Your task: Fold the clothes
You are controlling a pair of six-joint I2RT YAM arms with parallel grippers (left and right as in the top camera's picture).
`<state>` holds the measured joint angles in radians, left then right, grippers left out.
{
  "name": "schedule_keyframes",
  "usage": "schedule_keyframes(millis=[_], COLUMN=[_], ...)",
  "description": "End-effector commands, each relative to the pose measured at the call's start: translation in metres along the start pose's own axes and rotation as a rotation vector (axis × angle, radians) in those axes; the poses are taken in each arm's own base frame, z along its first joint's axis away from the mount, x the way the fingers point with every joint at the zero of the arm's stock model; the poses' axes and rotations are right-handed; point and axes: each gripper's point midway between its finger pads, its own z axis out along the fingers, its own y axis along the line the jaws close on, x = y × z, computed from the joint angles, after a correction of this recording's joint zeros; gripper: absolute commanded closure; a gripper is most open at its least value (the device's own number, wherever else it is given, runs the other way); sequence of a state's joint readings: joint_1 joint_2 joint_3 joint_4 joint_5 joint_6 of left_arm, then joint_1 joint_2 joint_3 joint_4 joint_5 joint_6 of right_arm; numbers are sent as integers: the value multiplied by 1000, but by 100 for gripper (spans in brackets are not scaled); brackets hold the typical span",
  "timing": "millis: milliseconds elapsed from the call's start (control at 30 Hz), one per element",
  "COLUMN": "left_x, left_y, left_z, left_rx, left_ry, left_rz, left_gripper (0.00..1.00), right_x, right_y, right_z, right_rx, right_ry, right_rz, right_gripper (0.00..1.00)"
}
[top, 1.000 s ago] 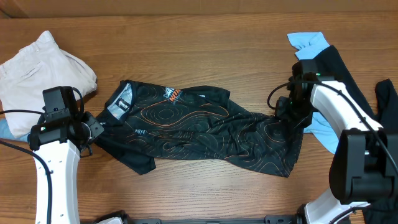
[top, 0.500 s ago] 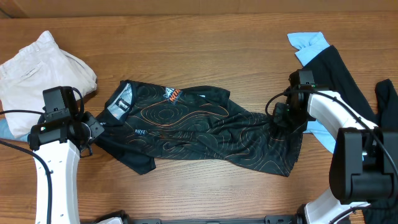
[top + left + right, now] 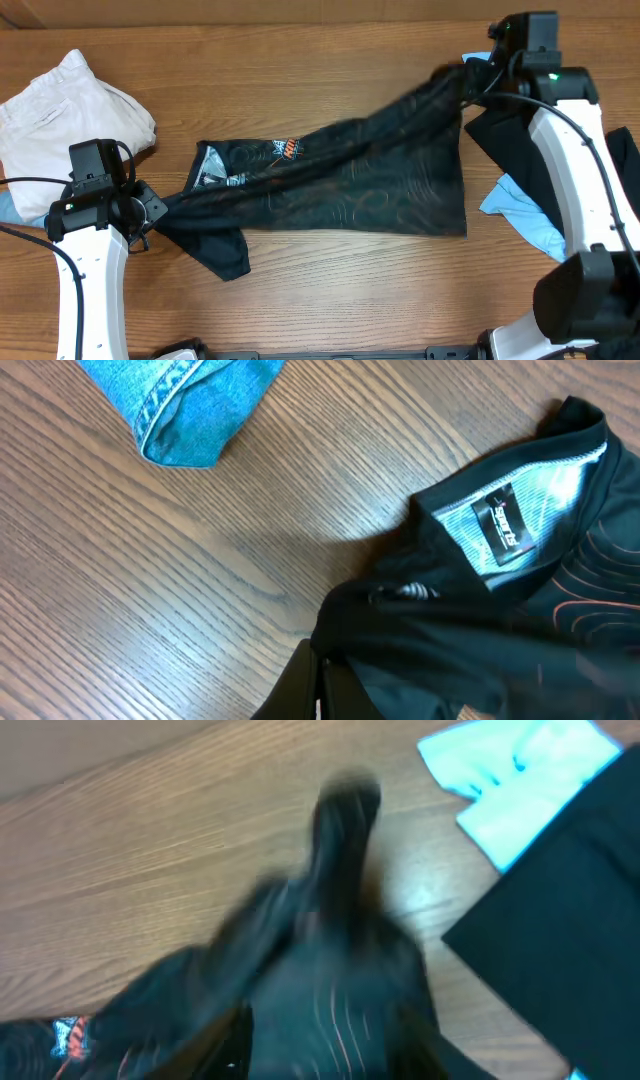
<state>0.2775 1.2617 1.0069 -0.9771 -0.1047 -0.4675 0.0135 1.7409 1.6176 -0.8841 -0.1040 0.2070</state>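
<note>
From overhead, the jersey (image 3: 340, 185) lay stretched in a long slant across the desk (image 3: 300, 50). Its low end was at my left jaws near the front left, and its high corner was drawn up to my right jaws at the far right. Only that view showed the whole span. It also showed the white garment (image 3: 70, 105) heaped at the far left, and the plain black garment (image 3: 515, 150) and the light-blue garment (image 3: 525, 215) lying beneath my right arm (image 3: 565, 140).

My left wrist camera gave what the overhead could not. The jersey's neck opening was turned up, with a black label (image 3: 503, 525) on the pale inner collar band and orange lines at the right edge. A fold of blue denim (image 3: 190, 405) lay apart from it on bare wood.

My right wrist camera was blurred. It showed dark jersey cloth bunched close under the lens and a logo patch (image 3: 68, 1038) at the lower left. Light-blue cloth sat at the upper right, with black cloth beside it.

My left jaws were closed fully, pinching the jersey's lower-left edge, and the fingers showed at the bottom of the wrist view. My right jaws were open, letting go of a bunched corner of the jersey, which looked raised off the desk. Through the blur I could not tell how wide a gap remained between them.
</note>
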Motion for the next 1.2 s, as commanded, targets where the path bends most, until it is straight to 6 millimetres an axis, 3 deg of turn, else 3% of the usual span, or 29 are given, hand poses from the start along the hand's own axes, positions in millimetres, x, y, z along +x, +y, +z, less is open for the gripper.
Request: schedule_keyframes(millis=[0, 100, 133, 267, 600, 900, 1167], left_x=[-2, -2, -2, -2, -3, -2, -2], left_y=[0, 0, 0, 0, 0, 0, 0], left_z=[-2, -2, -2, -2, -2, -2, -2], left_rx=[2, 2, 2, 2, 3, 2, 2], left_ry=[-3, -3, -3, -3, -4, -4, -4], left_rz=[8, 8, 8, 8, 8, 8, 8], left_gripper=[96, 96, 96, 96, 96, 96, 96], right_x=[29, 59, 81, 126, 224, 255, 257], right_y=[-14, -32, -41, -53, -80, -90, -91], right_z=[11, 15, 14, 11, 35, 49, 54], right_rx=[54, 138, 176, 220, 261, 259, 256], right_ry=[113, 228, 308, 469, 673, 691, 680], right_rz=[17, 26, 32, 38, 82, 86, 84], right_gripper=[49, 46, 44, 43, 44, 43, 44])
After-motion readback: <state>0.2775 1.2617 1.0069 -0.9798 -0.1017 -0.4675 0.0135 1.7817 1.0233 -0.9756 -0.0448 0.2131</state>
